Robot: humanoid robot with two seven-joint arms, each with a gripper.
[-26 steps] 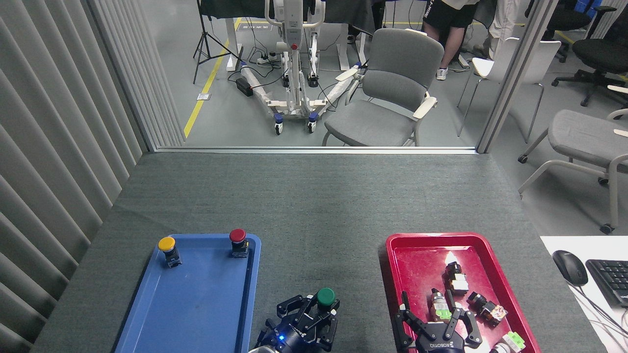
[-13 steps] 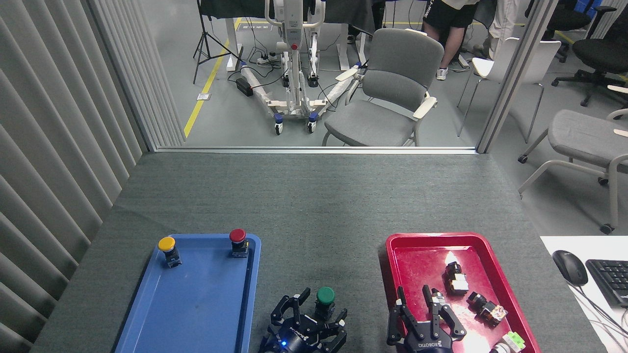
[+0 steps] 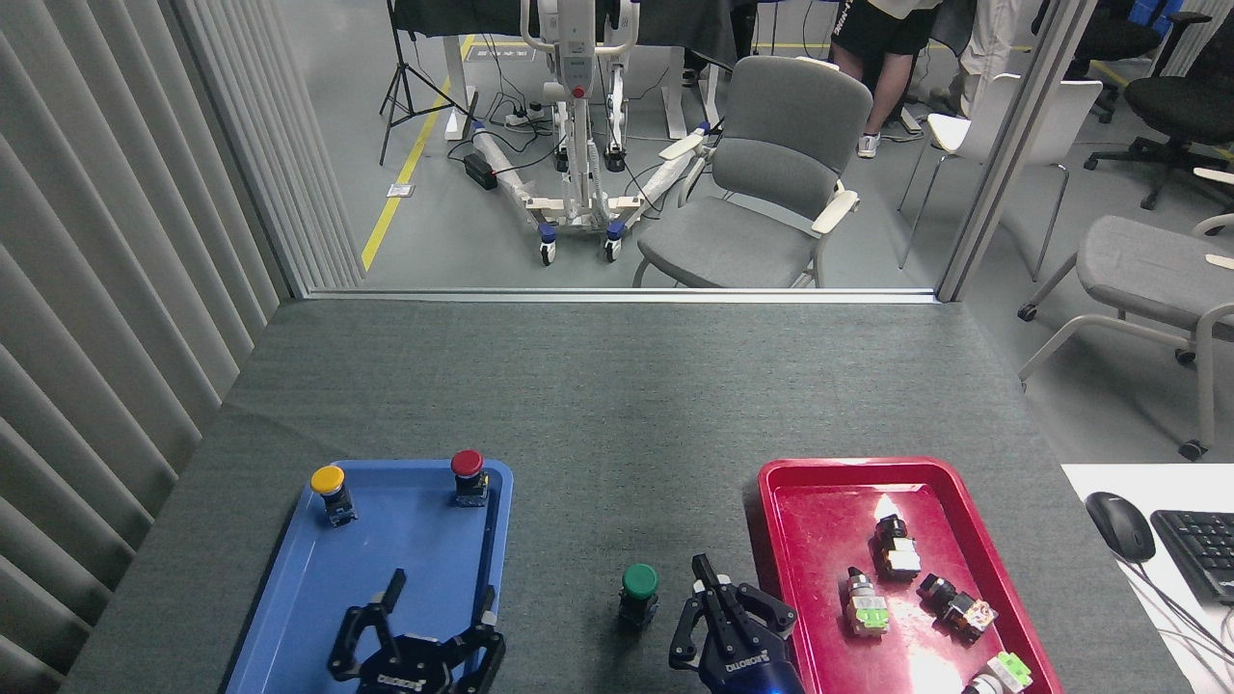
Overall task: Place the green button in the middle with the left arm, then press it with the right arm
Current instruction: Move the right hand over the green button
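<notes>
Two claws observed, both repositioned since the earlier frames. Left claw (image 3: pixel 416 641) noted over the blue tray (image 3: pixel 289 617), fingers spread wide, nothing held; half a second before, recorded wrapped loosely about the green button, and a full second before, closed on it. Release therefore judged complete. Green button (image 3: pixel 639 595) found upright on the grey worktop (image 3: pixel 617 405), in the gap between the blue tray and the red tray (image 3: pixel 1012 617), free of any contact. Placement step assessed as done.

Right claw (image 3: pixel 725 622) found just beside the button on its right, off the red tray where previously logged over the small parts (image 3: pixel 901 578). Fingers drawn close together, nothing gripped; whether fully closed, not determinable from this view. Not yet above the green cap, no contact evident. Pressing step judged begun in approach only, not executed.

Yellow button (image 3: pixel 329 493) and red button (image 3: pixel 469 477) unmoved at the far end of the blue tray across all frames.
</notes>
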